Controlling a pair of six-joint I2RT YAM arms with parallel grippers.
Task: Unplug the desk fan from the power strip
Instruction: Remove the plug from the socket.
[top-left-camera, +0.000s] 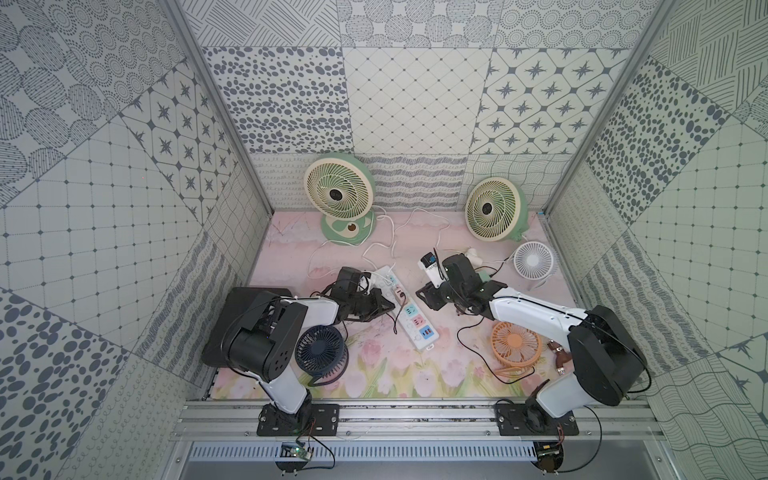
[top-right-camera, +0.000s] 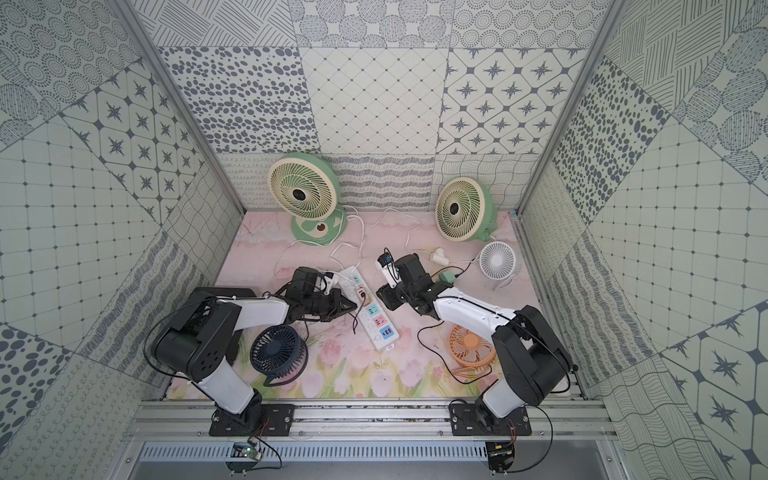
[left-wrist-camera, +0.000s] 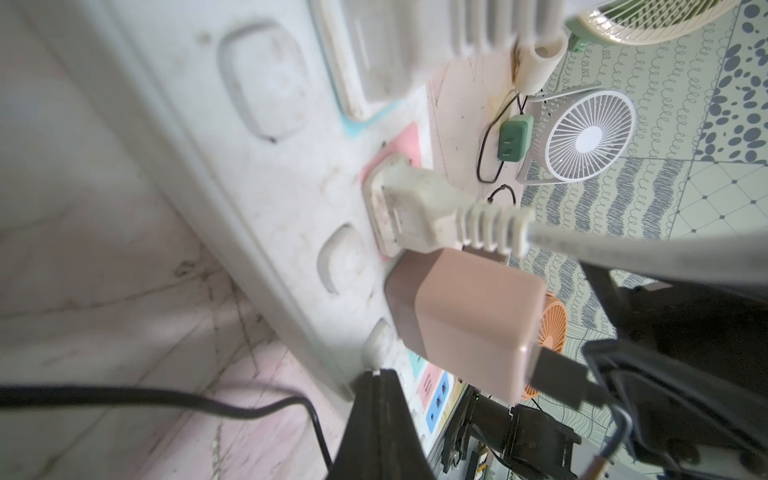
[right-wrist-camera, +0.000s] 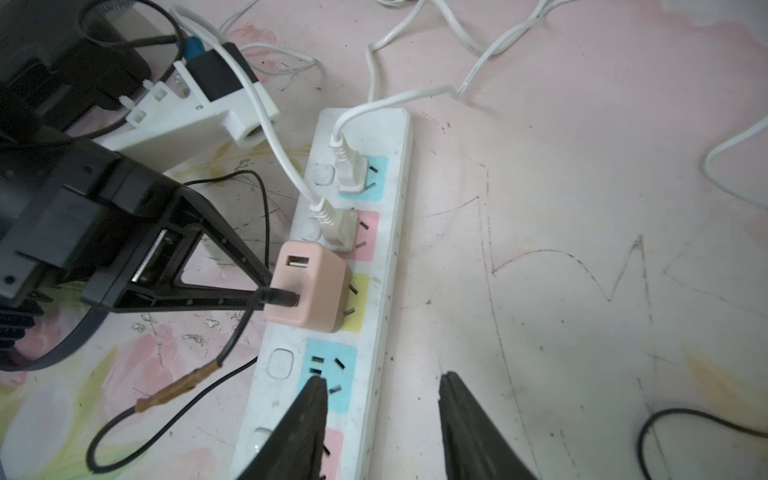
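R gripper (right-wrist-camera: 380, 386) fingers spread, empty, straddling edge of power strip (right-wrist-camera: 382, 129). L gripper (right-wrist-camera: 262, 291) pressed shut, tips at pink adapter (right-wrist-camera: 309, 286). Strip light, rigid, prob slides: pin it. Pinch adapter's flat sides, pull straight.

Bright, even, soft light from above fills both top views; shadows sit faint and close under everything. In the left wrist view the near power strip (left-wrist-camera: 249, 124) is blurred, while the small white fan (left-wrist-camera: 590, 137), at two o'clock in the scene, looks sharp.
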